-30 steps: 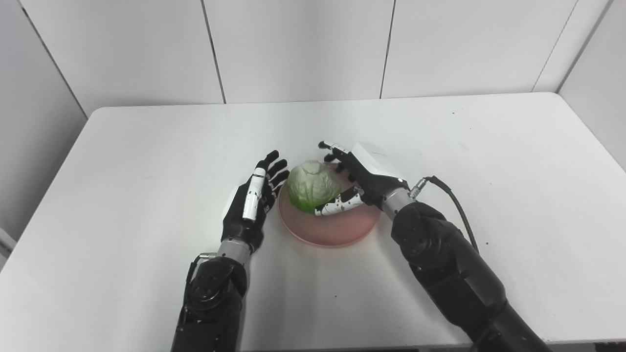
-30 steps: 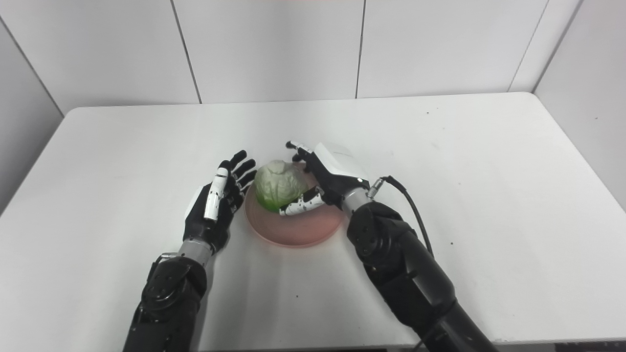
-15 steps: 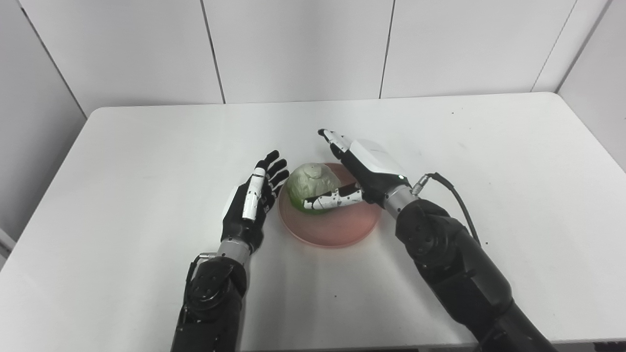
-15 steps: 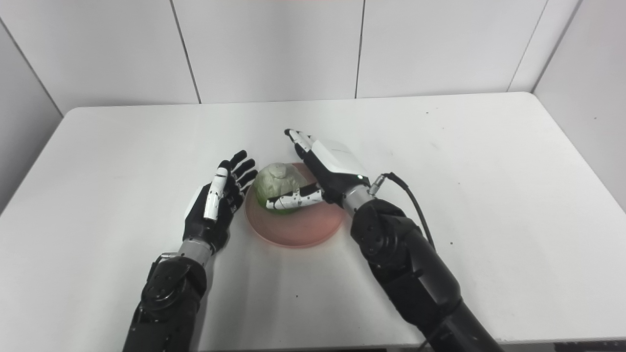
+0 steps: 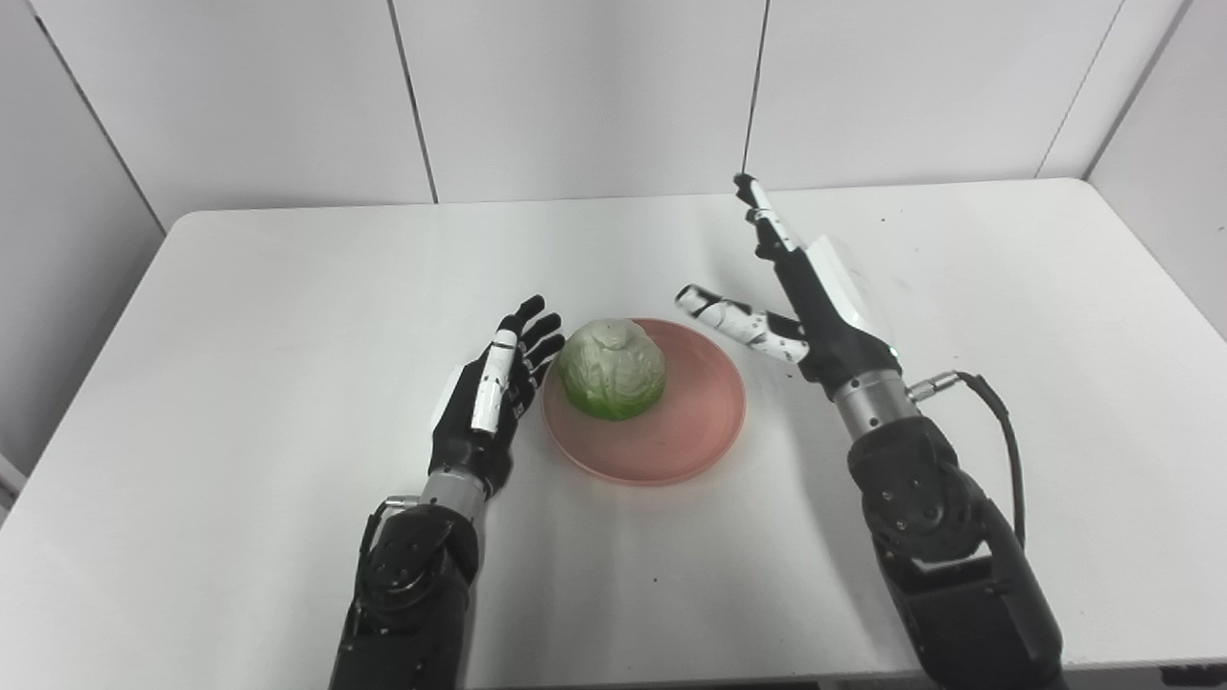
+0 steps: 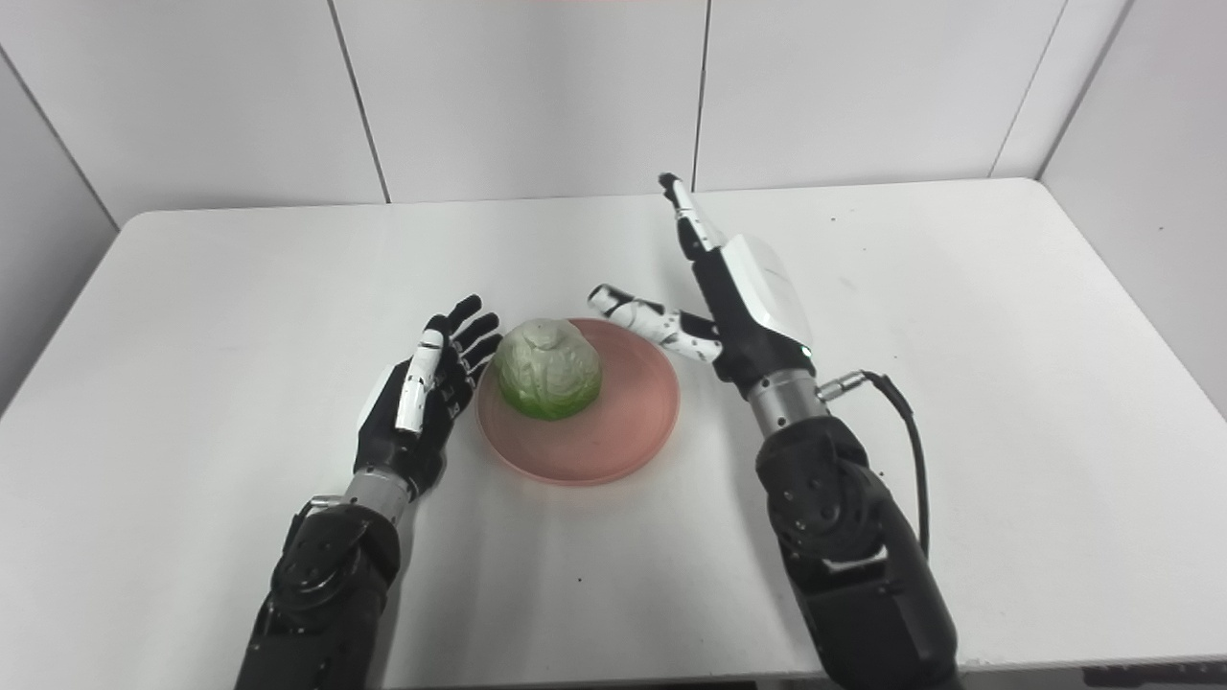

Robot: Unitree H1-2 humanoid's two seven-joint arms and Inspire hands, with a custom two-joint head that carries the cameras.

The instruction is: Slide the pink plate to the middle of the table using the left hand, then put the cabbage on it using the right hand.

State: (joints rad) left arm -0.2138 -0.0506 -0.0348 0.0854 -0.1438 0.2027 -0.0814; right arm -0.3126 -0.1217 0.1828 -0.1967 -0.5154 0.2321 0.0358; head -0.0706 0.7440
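A pink plate (image 5: 695, 422) lies near the middle of the white table (image 5: 288, 287). A pale green cabbage (image 5: 613, 369) sits on the plate's left half. My left hand (image 5: 491, 398) rests open just left of the plate, fingers spread and close to its rim, holding nothing. My right hand (image 5: 815, 302) is raised to the right of the plate, open, with fingers pointing up and away and the thumb stretched toward the cabbage, apart from it.
A black cable (image 5: 997, 431) loops out from my right wrist over the table. White wall panels (image 5: 575, 96) stand behind the table's far edge. Small dark specks dot the tabletop.
My right hand has let go of the cabbage, opened and pulled up and to the right, off the plate. The cabbage stays on the plate. My left hand has not moved.
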